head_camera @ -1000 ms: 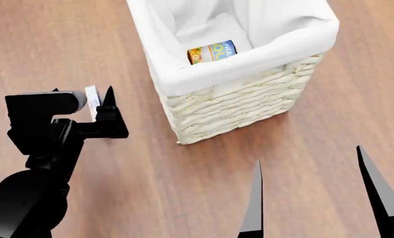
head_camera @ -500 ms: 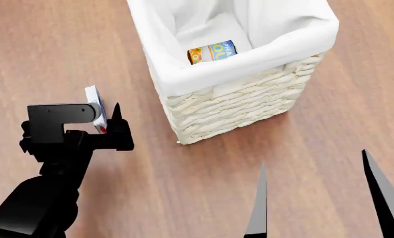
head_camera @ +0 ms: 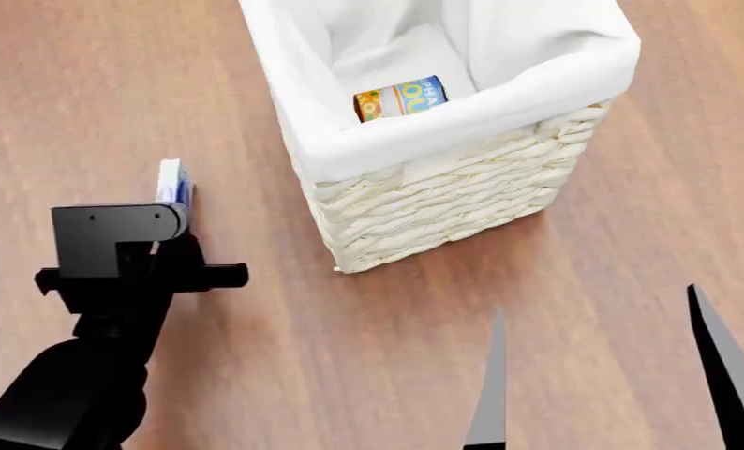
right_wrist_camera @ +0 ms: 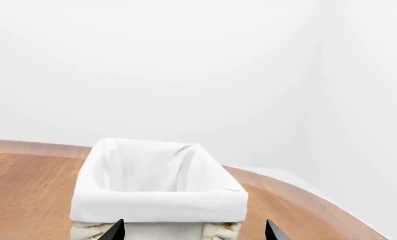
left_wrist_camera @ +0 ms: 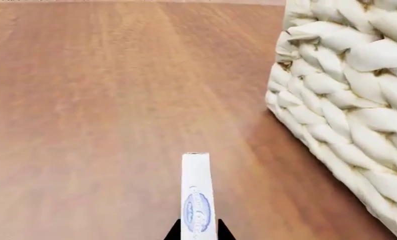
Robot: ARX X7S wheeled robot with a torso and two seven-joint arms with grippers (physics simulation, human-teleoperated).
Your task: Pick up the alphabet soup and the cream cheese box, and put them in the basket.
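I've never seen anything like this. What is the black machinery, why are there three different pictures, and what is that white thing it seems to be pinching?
These are simulator renders of a two-armed robot at one moment. One camera sits on its head, looking down; one rides near each gripper.

From the head, the left gripper holds the cream cheese box on edge, beside the basket. The left wrist camera shows that same box end-on, gripped between two black fingers. The right gripper hangs open and empty; its camera faces the basket.

The alphabet soup already lies inside the basket, on its side. Everything rests on a wooden surface.
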